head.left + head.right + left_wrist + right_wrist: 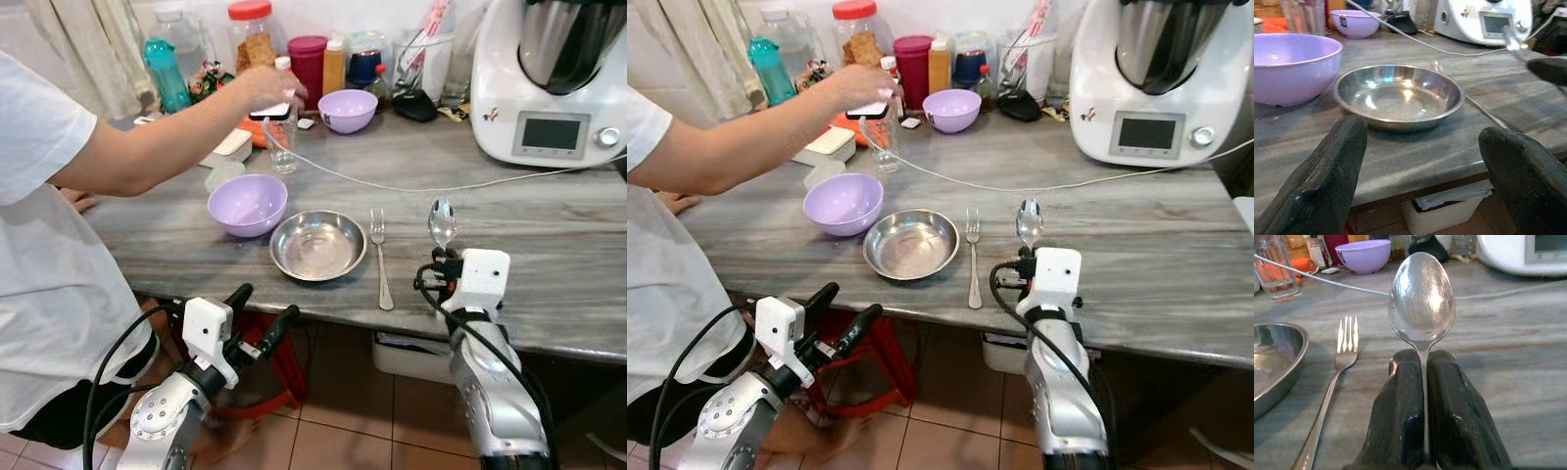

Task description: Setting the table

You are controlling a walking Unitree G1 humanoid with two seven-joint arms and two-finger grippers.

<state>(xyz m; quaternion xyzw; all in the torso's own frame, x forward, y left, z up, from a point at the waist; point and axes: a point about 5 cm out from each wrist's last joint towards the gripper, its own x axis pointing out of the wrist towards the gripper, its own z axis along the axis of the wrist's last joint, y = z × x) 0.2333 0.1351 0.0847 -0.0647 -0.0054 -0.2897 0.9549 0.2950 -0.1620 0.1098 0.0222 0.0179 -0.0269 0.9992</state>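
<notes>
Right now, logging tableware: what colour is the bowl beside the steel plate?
Lilac bowl; clearest from the left eye.

Two purple bowls sit on the counter, a nearer one (247,204) and a farther one (348,110) at the back. One steel plate (317,245), one fork (380,257), one spoon (442,221) (pinched in the right gripper (1424,369)), one drinking glass (280,145), one white kitchen machine (551,78). Two robot grippers in all, counting the left gripper (263,315), and one person (59,255) reaching in. The jars and bottles at the back are too crowded to count.
</notes>
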